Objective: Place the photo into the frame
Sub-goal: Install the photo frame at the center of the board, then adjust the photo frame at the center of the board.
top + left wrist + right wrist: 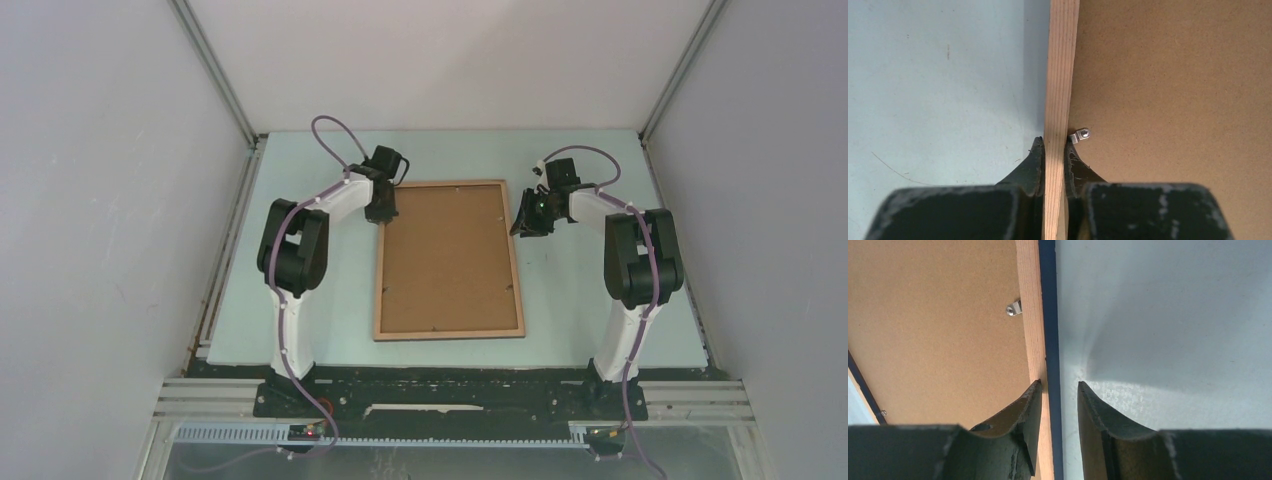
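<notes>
Fingers of the left arm (pixel 1034 167) clamp the frame (pixel 1062 70) rail; right fingers (pixel 1095 412) straddle the opposite rail, apart, seemingly clear. Close them squarely.

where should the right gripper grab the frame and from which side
Probably its right long rail, from straight above, one finger outside on the table and one inside over the backing board. The frame lies flat, back up, and the rail is thin enough for the open right gripper to straddle it.

Grained wood frame (pixel 1060 75), matt board (pixel 1173 75)
</notes>
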Robot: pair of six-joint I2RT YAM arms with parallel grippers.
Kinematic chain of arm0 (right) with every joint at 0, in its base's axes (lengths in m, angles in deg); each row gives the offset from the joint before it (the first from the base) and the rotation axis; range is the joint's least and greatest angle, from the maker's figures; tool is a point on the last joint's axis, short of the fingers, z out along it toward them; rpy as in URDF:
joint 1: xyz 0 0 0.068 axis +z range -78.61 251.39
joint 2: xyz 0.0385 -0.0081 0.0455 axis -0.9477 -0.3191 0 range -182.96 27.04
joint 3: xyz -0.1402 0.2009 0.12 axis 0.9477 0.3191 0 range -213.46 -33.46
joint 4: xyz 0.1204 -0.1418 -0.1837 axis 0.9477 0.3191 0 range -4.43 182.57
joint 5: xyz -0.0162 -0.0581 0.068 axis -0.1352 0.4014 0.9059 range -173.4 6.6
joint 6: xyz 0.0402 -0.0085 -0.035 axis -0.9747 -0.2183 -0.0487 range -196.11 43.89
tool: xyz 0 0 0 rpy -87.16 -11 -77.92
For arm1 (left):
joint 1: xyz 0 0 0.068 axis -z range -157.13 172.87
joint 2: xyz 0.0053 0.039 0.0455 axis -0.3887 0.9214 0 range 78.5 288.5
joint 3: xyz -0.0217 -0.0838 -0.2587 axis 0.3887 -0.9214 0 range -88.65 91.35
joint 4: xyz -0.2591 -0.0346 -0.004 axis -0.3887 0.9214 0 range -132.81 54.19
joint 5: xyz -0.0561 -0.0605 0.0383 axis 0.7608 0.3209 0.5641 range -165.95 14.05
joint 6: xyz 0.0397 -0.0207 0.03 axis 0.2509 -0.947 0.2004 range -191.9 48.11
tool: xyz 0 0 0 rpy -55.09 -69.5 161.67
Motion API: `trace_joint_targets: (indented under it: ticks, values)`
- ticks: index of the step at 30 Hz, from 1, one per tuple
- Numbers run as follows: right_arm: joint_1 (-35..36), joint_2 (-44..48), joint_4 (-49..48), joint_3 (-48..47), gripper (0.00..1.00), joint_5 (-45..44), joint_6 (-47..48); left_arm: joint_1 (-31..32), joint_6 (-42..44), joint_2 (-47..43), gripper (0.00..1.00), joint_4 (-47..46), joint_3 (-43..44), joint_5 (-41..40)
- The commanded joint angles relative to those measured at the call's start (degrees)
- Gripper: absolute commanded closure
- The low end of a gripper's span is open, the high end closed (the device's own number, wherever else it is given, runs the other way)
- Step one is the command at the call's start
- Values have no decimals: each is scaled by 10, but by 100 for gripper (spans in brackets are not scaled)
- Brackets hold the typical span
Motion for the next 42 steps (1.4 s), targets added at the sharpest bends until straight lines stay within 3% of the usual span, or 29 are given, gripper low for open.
trace_joint_targets:
  ticks: [1,6,7,11,18,24,31,37,42]
  values:
    - [2,-9,5,-20,61,-6,11,-12,-13,4,100,-4,-8,-86]
    - [2,-8,5,-20,61,-5,11,-13,-19,-32,94,-12,-26,-71]
    - [2,-9,5,-20,61,-6,11,-12,-20,-45,90,-15,-33,-56]
    - [5,-7,6,-19,60,-12,13,-12,-27,-110,52,-38,-91,-18]
    - [29,-2,19,-29,41,-40,17,-13,-65,-186,31,-82,-212,61]
    - [54,-16,64,-46,41,-75,18,-11,-125,-238,26,-205,-366,204]
    - [77,-45,111,-89,44,-63,21,23,-175,-263,25,-331,-477,289]
    - [86,-74,130,-137,44,-37,21,119,-267,-280,26,-470,-552,304]
    - [91,-138,151,-233,44,-18,20,233,-346,-276,25,-523,-568,261]
